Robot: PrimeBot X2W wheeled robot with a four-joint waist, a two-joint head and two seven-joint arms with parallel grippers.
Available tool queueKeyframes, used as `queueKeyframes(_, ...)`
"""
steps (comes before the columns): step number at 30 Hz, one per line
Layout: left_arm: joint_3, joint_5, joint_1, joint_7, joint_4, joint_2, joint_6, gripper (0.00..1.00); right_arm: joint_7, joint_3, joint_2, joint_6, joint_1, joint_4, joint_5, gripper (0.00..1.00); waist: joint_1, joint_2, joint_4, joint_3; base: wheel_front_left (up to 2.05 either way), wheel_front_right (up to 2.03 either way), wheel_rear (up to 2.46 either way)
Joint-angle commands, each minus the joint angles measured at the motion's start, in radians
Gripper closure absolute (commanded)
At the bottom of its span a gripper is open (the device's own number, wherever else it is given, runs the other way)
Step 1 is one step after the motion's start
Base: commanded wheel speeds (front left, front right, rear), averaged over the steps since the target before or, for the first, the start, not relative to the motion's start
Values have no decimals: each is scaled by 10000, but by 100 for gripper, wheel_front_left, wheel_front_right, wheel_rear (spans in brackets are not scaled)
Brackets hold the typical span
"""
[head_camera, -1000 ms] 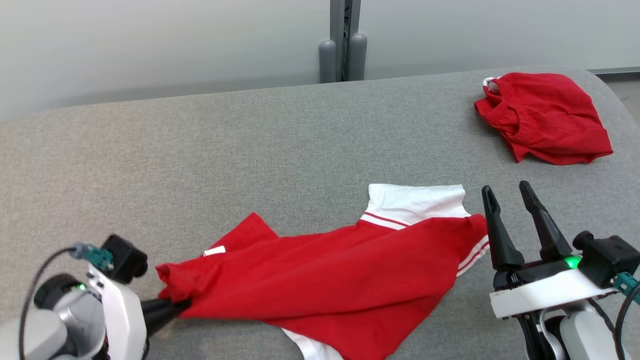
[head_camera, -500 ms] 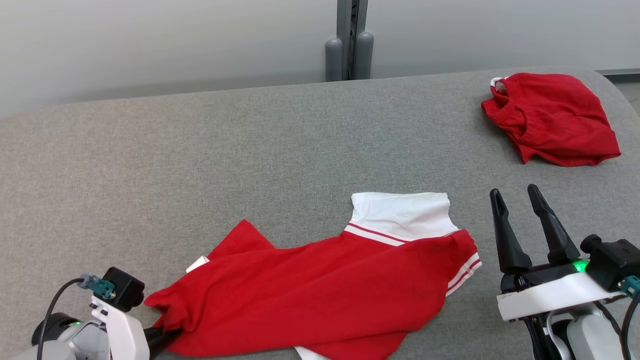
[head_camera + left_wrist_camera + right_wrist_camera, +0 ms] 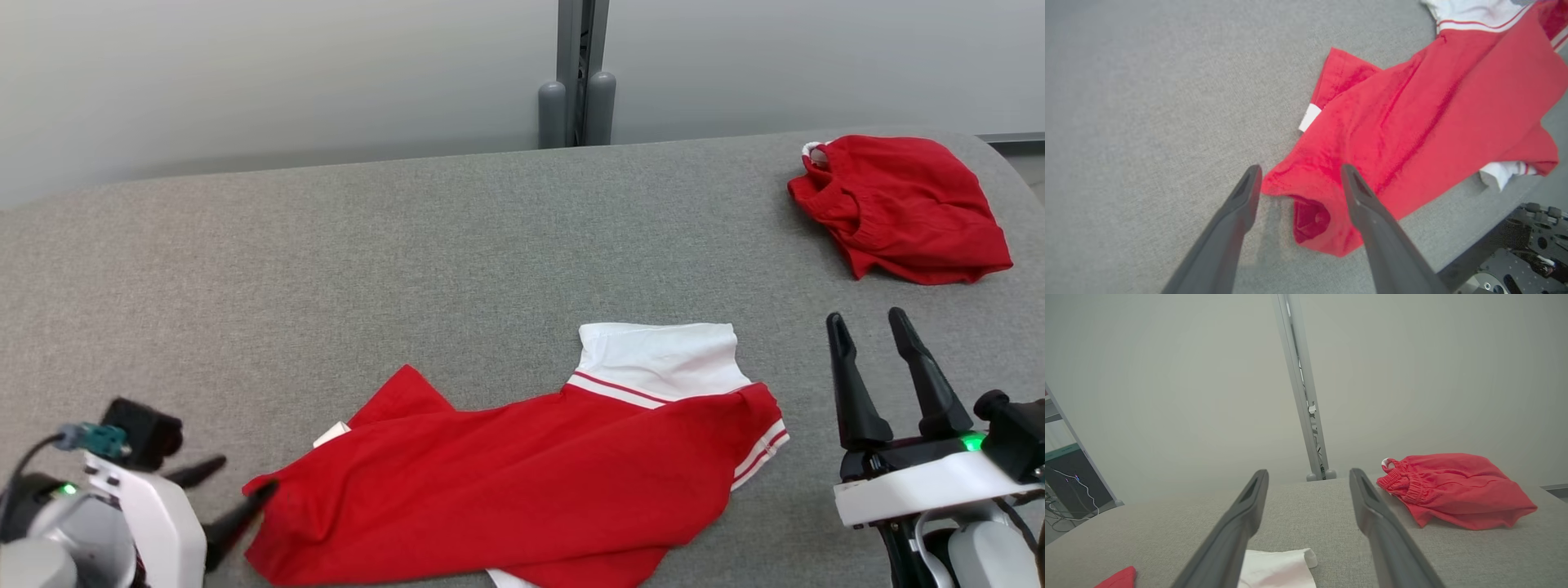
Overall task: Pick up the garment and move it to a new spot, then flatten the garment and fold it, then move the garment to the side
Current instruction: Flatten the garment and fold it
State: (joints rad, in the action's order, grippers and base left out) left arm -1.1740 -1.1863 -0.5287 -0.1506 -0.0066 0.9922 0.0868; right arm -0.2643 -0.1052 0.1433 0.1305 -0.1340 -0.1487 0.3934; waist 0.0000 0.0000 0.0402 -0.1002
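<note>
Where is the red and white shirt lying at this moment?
In the head view, the red and white shirt lies crumpled at the near edge of the grey table, between the left gripper, open at its left corner, and the right gripper.

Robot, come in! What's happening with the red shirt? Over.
Status: left gripper open at one end of the red shirt, right gripper open past the other. Shirt rumpled on the table, unfolded. Red shorts far right, out of the way.

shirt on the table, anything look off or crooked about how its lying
Yes. The red shirt lies crumpled and slanted across the grey table, not flat: its left end is bunched into a fold, and a bit of white fabric pokes out under its near edge.
</note>
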Motion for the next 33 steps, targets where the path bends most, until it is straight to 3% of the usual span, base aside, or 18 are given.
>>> queueKeyframes(1,172,145,-215,143,-220,189,258,0,3,63,75,7,81,24,-62,0,0,0,-16,3,0,0,0)
queueKeyframes(6,628,501,-151,979,-1090,488,1383,0,3,210,76,5,166,53,-87,0,0,0,-42,88,0,0,0)
queueKeyframes(10,976,353,234,1754,-1153,138,2506,0,3,240,42,7,165,71,-129,0,0,0,-69,138,0,0,0)
queueKeyframes(20,2010,416,1203,4007,-208,-1924,4332,0,3,135,151,5,158,21,-156,0,0,0,-206,316,0,0,0)
queueKeyframes(25,3699,1921,1856,4157,-52,-3199,4420,0,3,-89,288,7,284,-41,-196,0,0,0,-353,474,0,0,0)
queueKeyframes(29,5041,3364,2855,4158,50,-4115,4015,0,3,-178,315,7,331,-76,-148,0,0,0,-392,577,0,0,0)
queueKeyframes(33,5694,3983,3563,4158,348,-4688,3616,0,3,-261,217,5,437,-170,-57,0,0,0,-407,743,0,0,0)
